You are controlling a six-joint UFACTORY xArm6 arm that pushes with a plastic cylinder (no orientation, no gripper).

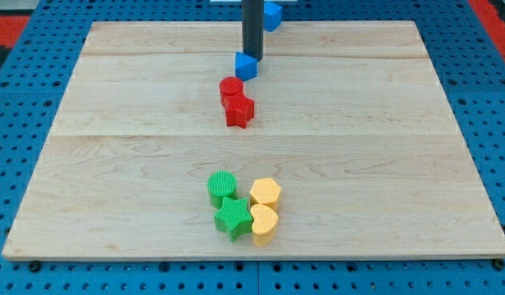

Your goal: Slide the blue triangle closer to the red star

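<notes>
The desk (138,123) is pale, matt wood made of planks joined lengthwise, with fine grain and faint seams. Around it lies a blue perforated board (23,106), smooth and slightly shiny, like plastic or painted metal. The rod (252,29) is dark and matt. The blue triangle (246,66), red star (239,109), red cylinder (230,87), green cylinder (222,185), green star (233,216) and two yellow blocks (265,211) look like matt plastic with fine ridged lines on top.
</notes>
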